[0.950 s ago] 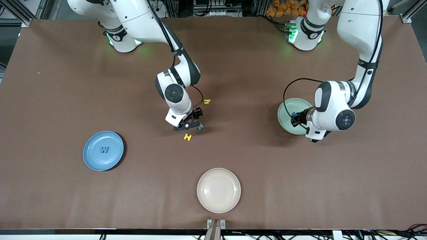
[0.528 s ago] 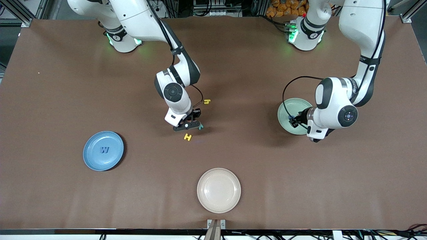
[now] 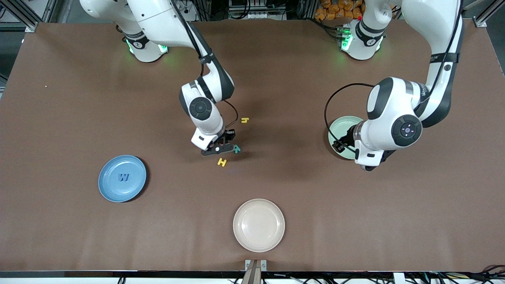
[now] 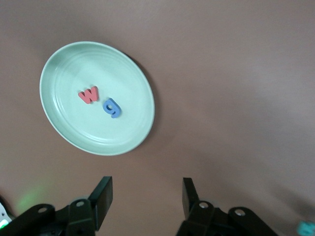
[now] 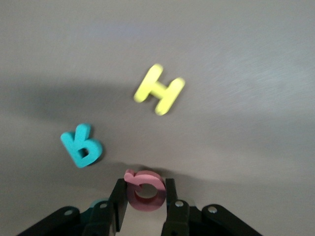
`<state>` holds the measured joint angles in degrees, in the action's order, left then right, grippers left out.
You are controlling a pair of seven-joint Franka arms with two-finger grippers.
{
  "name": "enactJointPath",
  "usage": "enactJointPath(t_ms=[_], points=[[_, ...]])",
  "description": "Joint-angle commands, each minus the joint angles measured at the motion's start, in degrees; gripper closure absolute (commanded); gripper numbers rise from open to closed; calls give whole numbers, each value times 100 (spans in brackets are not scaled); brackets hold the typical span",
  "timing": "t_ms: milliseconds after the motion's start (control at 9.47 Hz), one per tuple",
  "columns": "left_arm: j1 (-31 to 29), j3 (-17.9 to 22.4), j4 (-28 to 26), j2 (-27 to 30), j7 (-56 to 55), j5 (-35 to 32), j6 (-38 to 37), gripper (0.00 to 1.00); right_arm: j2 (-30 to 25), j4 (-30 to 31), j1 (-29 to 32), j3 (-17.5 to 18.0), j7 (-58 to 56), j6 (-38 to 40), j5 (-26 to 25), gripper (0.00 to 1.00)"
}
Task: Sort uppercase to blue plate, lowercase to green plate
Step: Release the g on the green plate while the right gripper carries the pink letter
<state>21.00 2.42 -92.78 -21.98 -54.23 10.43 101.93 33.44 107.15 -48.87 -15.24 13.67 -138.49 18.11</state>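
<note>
I see the red Q (image 5: pixel 144 189), a soft foam ring with a tail, pinched between the right gripper (image 3: pixel 216 149)'s closed fingers just over the brown table (image 3: pixel 59 118), with the teal R (image 3: pixel 236 148) just beside it and the yellow H (image 3: pixel 222 161) nearer the front camera, the yellow h (image 3: pixel 245 120) farther off. My left gripper (image 4: pixel 146 196) hangs with fingers apart and empty above the table beside the green plate (image 4: pixel 133 83); only its wrist view shows the red w (image 4: pixel 89 94) and blue g (image 4: pixel 112 107) lying in that glossy dish. The blue W (image 3: pixel 124 177) lies in the blue plate (image 3: pixel 110 189) toward the right arm's end, and a cream plate (image 3: pixel 259 225) sits nearest the front camera.
</note>
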Motion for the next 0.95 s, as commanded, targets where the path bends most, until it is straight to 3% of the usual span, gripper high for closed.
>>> enactJointPath(t_ms=[0,317,528,845], points=[[-34,-372,654,-78,-761,-85,-297,35,-531,192,395,-336,-153,382,35,100],[-34,-1135,769,-279,-1343,-128,-288,35,-532,192,588,-1321,-1179,542,35,100],[44,-1646,761,-639,-1607,-190,35,38,-514,192,1254,-1367,-2039,542,35,100],[623,-1719,761,-1403,-2634,-550,1192,39,-470,175,1890,-1358,-2782,533,44,99]])
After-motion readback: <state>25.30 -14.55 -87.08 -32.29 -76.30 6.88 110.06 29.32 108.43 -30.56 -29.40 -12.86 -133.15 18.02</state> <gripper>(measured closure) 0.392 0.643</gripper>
